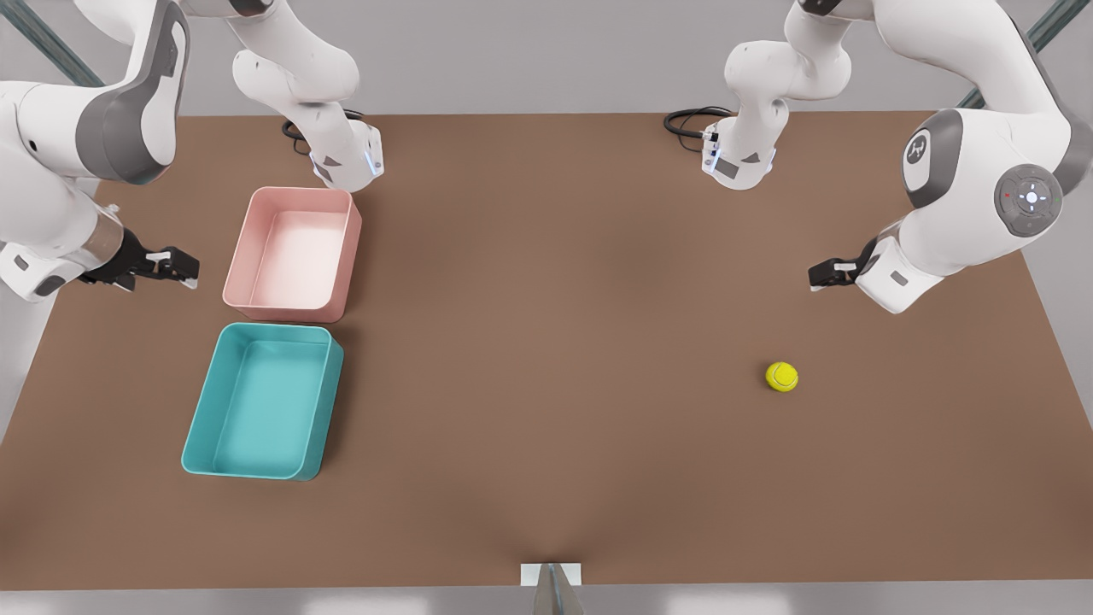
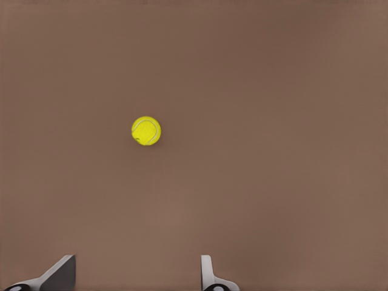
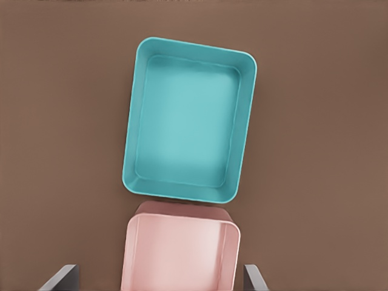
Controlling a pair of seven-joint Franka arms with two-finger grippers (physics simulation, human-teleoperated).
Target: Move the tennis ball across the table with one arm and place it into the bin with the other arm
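Note:
The tennis ball [image 1: 781,377] rests on the brown table [image 1: 546,342] toward the front view's right, and it lies apart from the left gripper [image 2: 136,280] in the left wrist view [image 2: 146,131]. That left gripper [image 1: 820,275] hovers open above the table, behind the ball, holding nothing. The teal bin [image 1: 260,401] sits empty near the front view's left; the right wrist view looks down on the bin [image 3: 188,121]. My right gripper [image 1: 184,266] hangs open and empty at the far left, beside the trays, its fingers [image 3: 60,277] spread wide.
A pink tray [image 1: 295,253] of like shape stands just behind the teal bin, also empty, and appears in the right wrist view [image 3: 182,254]. Both arm bases stand at the table's far edge with black cables [image 1: 687,121].

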